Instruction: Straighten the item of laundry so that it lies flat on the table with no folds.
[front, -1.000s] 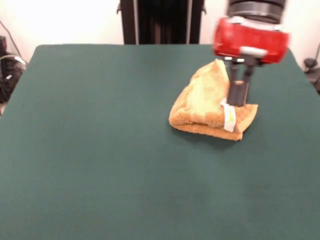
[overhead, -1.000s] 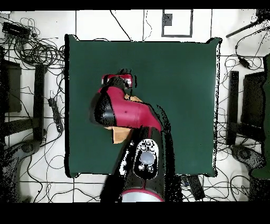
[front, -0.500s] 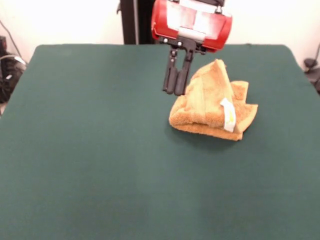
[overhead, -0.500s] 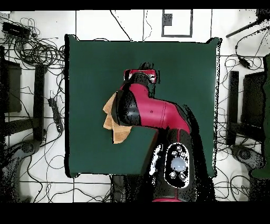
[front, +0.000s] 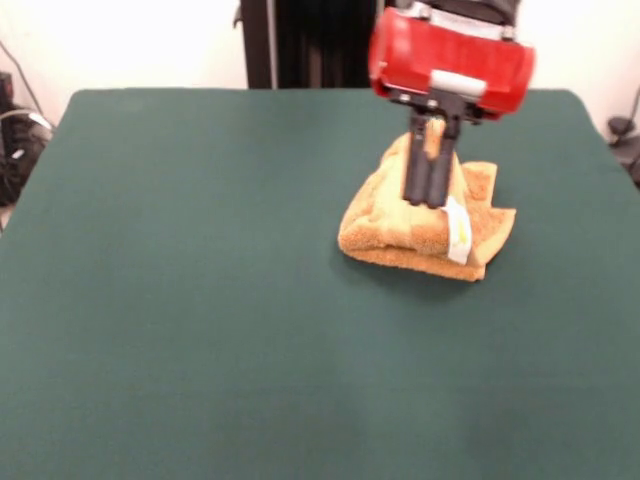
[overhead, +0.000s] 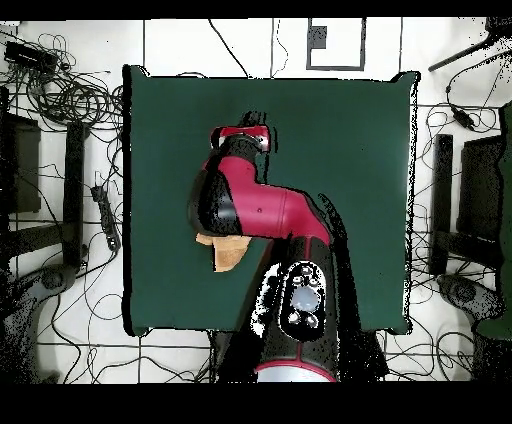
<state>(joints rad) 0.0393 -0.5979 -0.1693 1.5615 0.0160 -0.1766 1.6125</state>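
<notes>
I see in the front view the large table covered with dark green felt-like cloth (front: 200, 300), and on it, right of centre in the upper half of the frame, the small orange-tan terry towel (front: 400, 225). It lies crumpled in a folded heap, not flat. Its long axis runs roughly left to right in the frame, the thick folded edge is toward the lower edge of the picture, and one corner sticks out to the right. A small white-yellow care tag (front: 458, 228) lies on its right part.

The red and black arm's gripper (front: 428, 195) comes down from the top and stands in front of the heap's upper middle, hiding it. Its two dark fingers (front: 417, 170) are pressed together; I cannot tell if any cloth is between them.

In the overhead view the red arm (overhead: 250, 205) covers almost all the towel; only a tan corner (overhead: 228, 254) shows at centre left. Black cables (overhead: 75, 100) lie on the floor at the upper left.
</notes>
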